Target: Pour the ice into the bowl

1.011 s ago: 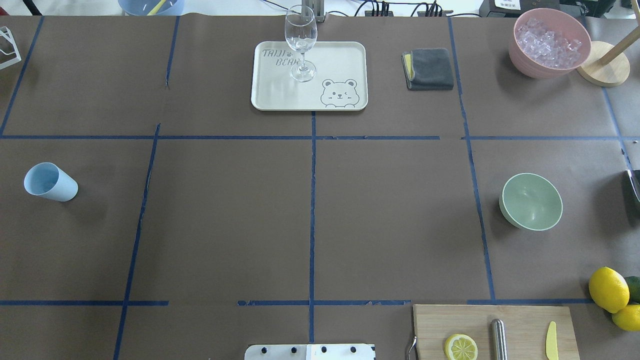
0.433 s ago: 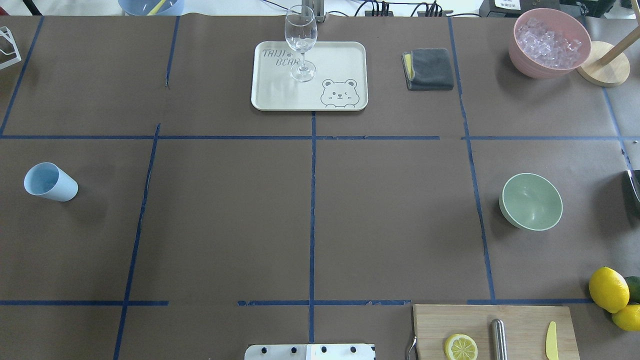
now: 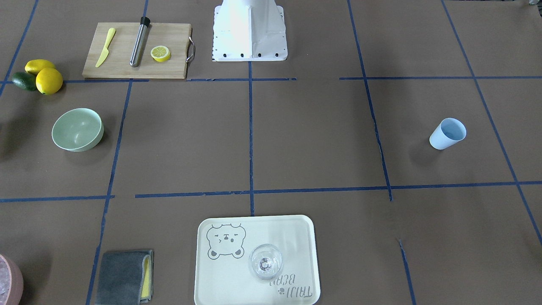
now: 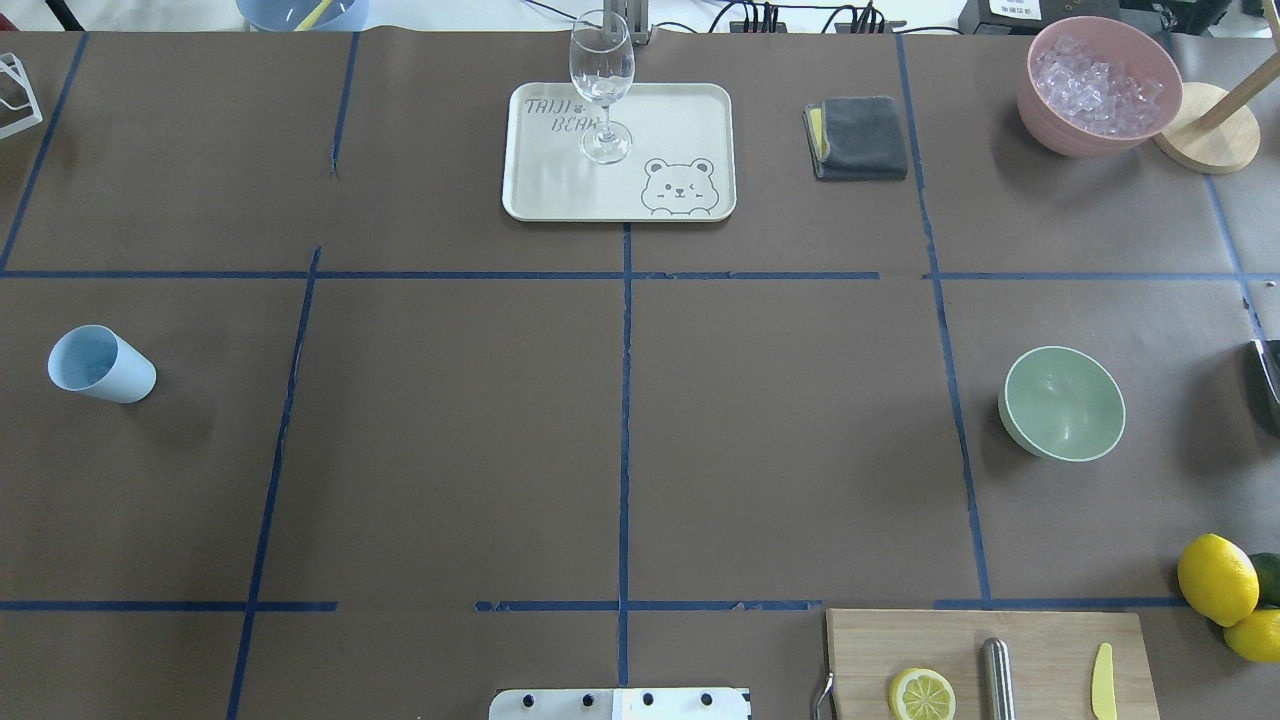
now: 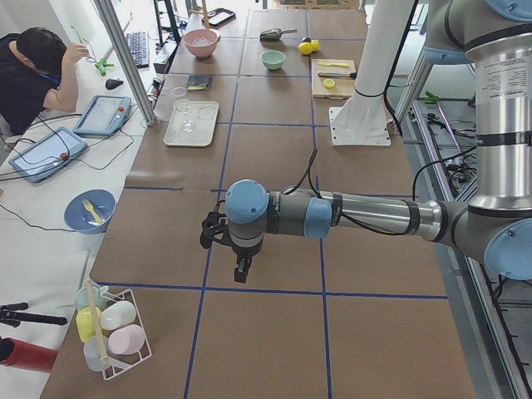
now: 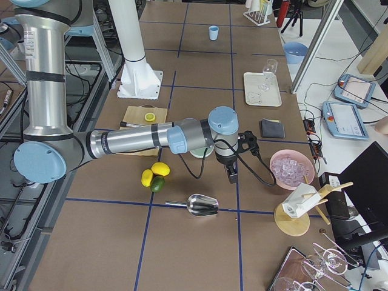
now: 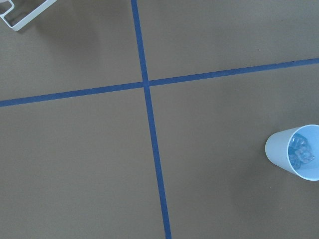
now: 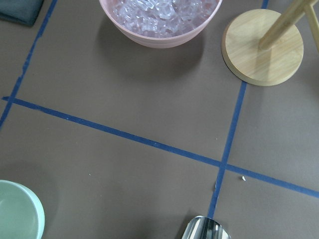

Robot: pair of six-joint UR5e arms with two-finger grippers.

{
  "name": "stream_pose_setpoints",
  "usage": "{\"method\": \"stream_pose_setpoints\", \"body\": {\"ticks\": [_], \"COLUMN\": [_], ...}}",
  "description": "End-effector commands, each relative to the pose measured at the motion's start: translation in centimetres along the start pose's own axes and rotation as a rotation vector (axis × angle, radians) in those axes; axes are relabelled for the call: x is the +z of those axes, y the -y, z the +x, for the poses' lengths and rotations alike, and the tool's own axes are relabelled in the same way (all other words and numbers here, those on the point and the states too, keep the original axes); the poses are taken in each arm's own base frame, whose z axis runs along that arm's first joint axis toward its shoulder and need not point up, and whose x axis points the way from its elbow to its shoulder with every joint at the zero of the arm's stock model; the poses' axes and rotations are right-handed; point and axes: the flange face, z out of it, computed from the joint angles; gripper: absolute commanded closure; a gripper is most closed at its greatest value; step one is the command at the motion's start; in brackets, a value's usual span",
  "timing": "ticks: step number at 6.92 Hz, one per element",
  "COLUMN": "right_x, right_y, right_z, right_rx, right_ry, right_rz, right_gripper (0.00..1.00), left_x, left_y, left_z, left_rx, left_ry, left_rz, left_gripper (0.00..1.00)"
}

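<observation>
The pale blue cup (image 4: pixel 100 365) stands at the table's left; the left wrist view shows small clear ice cubes (image 7: pixel 301 152) inside the cup (image 7: pixel 279 149). The mint green bowl (image 4: pixel 1062 403) stands empty at the right in the top view, at the left in the front view (image 3: pixel 77 129) and the right wrist view (image 8: pixel 15 214). My left gripper (image 5: pixel 241 270) hangs over the table's left end near the cup. My right gripper (image 6: pixel 232 176) hangs between the bowl and the pink container. Each shows only in a side view, so I cannot tell whether it is open or shut.
A pink container of ice (image 4: pixel 1100 85) and a wooden stand (image 4: pixel 1205 128) are at the far right. A tray (image 4: pixel 540 190) bears a wine glass (image 4: pixel 602 90). There are also a grey cloth (image 4: pixel 860 137), a cutting board (image 4: pixel 1040 640), lemons (image 4: pixel 1218 578) and a metal scoop (image 6: pixel 203 205).
</observation>
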Motion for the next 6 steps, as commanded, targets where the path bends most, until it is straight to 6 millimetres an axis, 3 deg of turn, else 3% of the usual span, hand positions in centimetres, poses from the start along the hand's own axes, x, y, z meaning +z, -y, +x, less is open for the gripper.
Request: {"method": "stream_pose_setpoints", "body": {"ticks": [1, 3, 5, 6], "right_x": [1.5, 8.2, 14.3, 16.8], "right_y": [1.4, 1.8, 0.6, -0.2], "right_z": [-4.4, -13.3, -19.5, -20.3], "right_rx": [-0.099, -0.124, -0.123, -0.123], "right_ry": [0.058, 0.158, 0.114, 0.055], "right_rz": [0.050, -0.001, 0.001, -0.003], "right_gripper": [0.00, 0.00, 0.00, 0.00], "left_x": [0.0, 0.0, 0.1, 0.0], "left_y": [0.0, -0.1, -0.1, -0.1], "left_z": [0.0, 0.0, -0.1, 0.0], "left_rx": [0.001, 0.001, -0.001, 0.001], "left_ry": [0.000, 0.000, 0.000, 0.000], "left_rz": [0.000, 0.000, -0.001, 0.000], "left_gripper": [0.00, 0.00, 0.00, 0.00]}}
